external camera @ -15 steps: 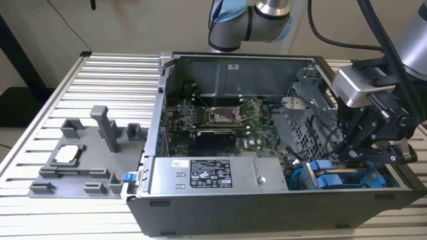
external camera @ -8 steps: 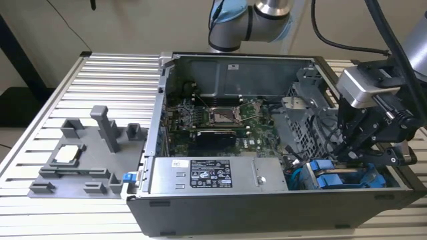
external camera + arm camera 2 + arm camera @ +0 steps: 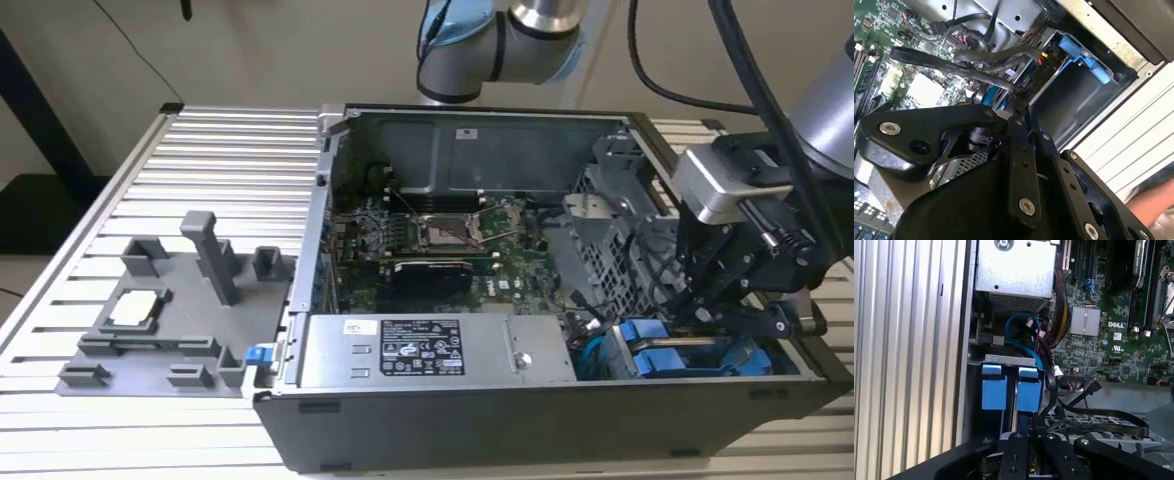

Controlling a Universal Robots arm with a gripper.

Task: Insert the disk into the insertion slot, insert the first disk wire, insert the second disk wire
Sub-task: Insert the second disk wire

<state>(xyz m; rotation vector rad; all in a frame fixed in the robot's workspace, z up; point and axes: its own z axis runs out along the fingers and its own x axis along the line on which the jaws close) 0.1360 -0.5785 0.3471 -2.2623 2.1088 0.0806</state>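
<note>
Gripper (image 3: 707, 315) low inside the open case (image 3: 400, 440), at the corner on the exterior view's right, just above the blue carriers (image 3: 661, 355) in the drive cage. In the first wrist view its black fingers (image 3: 1019, 450) stand close together, nearly parallel, with the tips right behind two blue carrier tabs (image 3: 1029, 392) (what sits between the tips is hidden, so I cannot tell whether they pinch anything). Disk itself not made out; only blue plastic of carriers is visible in the slot area (image 3: 1004, 360), under a grey metal bracket. A blue wire (image 3: 1016, 327) loops from near the tabs up toward the power supply (image 3: 427, 350). In the second wrist view a flat black cable (image 3: 949, 65) crosses just ahead of the fingers (image 3: 1019, 125), and a blue carrier (image 3: 1081, 52) lies at the edge of a dark empty bay. Motherboard (image 3: 427, 235) lies beyond. A grey fixture (image 3: 174, 310) sits on the slatted table (image 3: 200, 150), well apart, on the exterior view's left.
</note>
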